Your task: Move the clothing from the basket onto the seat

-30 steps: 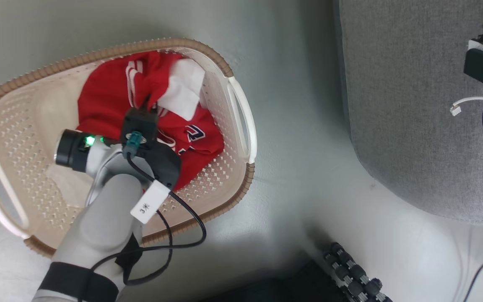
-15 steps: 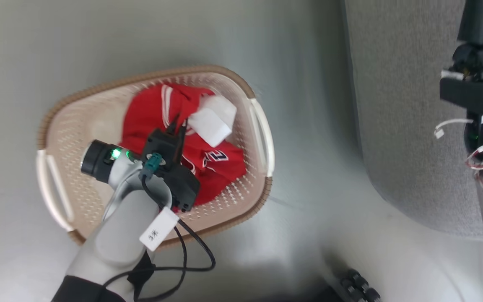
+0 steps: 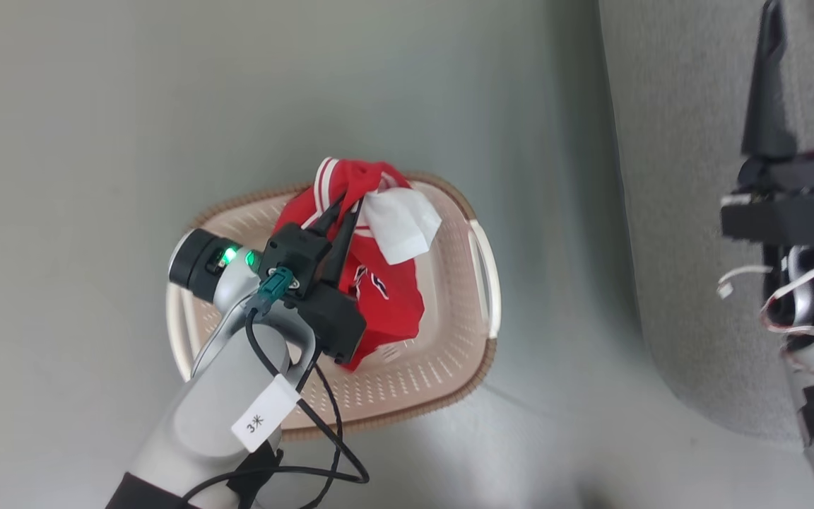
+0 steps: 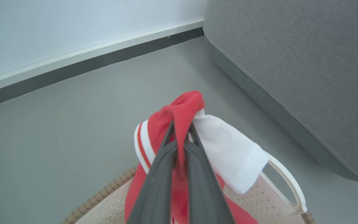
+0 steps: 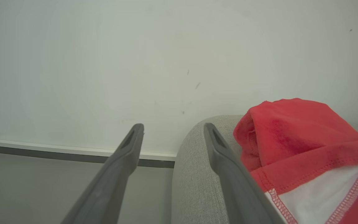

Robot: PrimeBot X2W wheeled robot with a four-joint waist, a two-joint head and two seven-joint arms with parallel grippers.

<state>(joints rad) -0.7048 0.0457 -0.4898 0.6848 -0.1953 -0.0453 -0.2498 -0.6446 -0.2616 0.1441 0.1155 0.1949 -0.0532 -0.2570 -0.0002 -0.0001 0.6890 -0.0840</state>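
The cream basket (image 3: 442,353) with its brown rim stands on the grey floor, left of the grey sofa (image 3: 675,212). My left gripper (image 3: 347,205) is shut on a fold of the red clothing (image 3: 389,300), holding it bunched above the basket with a white sleeve (image 3: 400,226) hanging beside it. The left wrist view shows the fingers (image 4: 158,174) pinching the red fabric (image 4: 182,107) above the basket's far rim. Over the sofa, my right gripper (image 3: 813,28) is open with nothing between its fingers (image 5: 121,168). Another red garment (image 5: 291,130) with a stitched white band lies on the sofa (image 5: 194,177).
A pale wall with a dark baseboard (image 4: 104,59) runs behind the basket and sofa. A black cable (image 3: 329,438) loops from my left forearm. Bare grey floor (image 3: 555,318) separates the basket from the sofa's rounded edge.
The head camera has risen, so the basket looks smaller. My left gripper has lifted the pinched red garment up from the basket floor. The right gripper's fingers have come into the head view.
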